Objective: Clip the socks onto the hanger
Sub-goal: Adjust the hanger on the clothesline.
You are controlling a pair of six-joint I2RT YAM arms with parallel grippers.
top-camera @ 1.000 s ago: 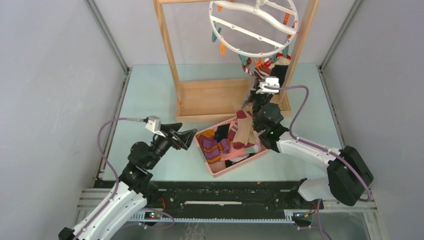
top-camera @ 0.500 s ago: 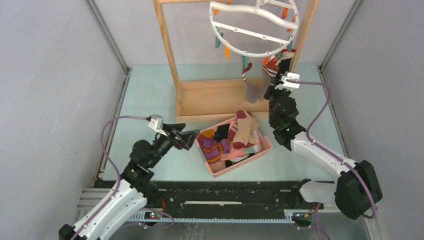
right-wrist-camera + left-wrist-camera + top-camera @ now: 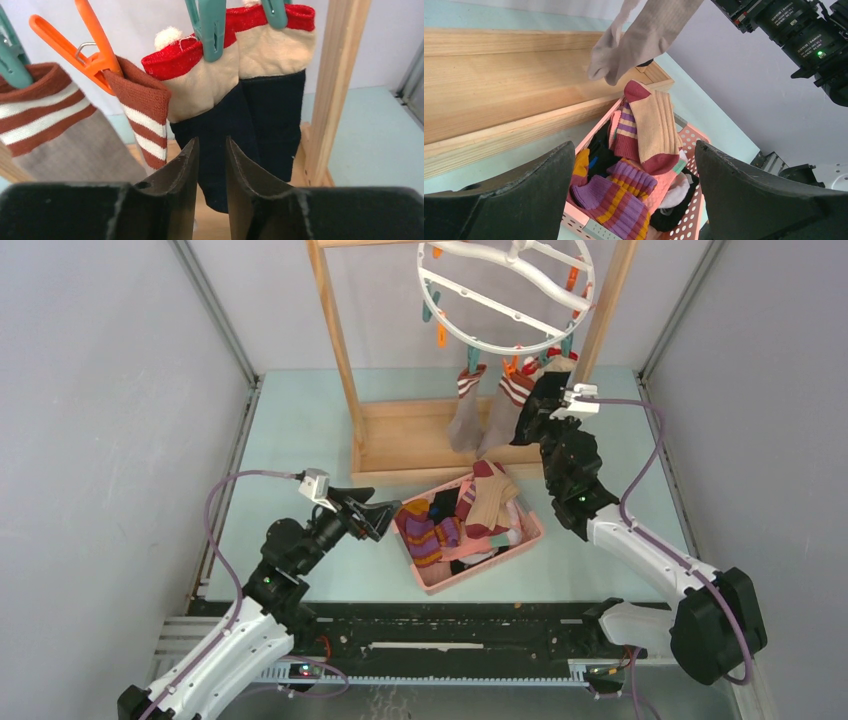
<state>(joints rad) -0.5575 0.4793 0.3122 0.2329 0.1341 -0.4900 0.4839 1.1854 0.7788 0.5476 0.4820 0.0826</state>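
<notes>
The white ring hanger [image 3: 505,295] hangs from the wooden rack. Two maroon-white striped socks [image 3: 466,415] and two navy socks with red-cream cuffs [image 3: 250,115] hang from its teal clips [image 3: 210,25] and orange clip [image 3: 85,45]. My right gripper [image 3: 537,405] is raised just in front of the navy socks. Its jaws [image 3: 211,145] stand a narrow gap apart with nothing between them. My left gripper [image 3: 375,515] is wide open and empty beside the pink basket [image 3: 522,540]. Its wrist view [image 3: 634,165] shows a purple-orange sock [image 3: 624,197] and a tan-maroon sock [image 3: 654,130].
The wooden rack's right post [image 3: 335,85] stands close beside the navy socks. Its base board [image 3: 425,440] lies behind the basket. Grey walls close in both sides of the table.
The hanger has turned and the two maroon-striped socks have swung left and hang free. My right gripper moved right to the navy socks. The left arm has barely moved.
</notes>
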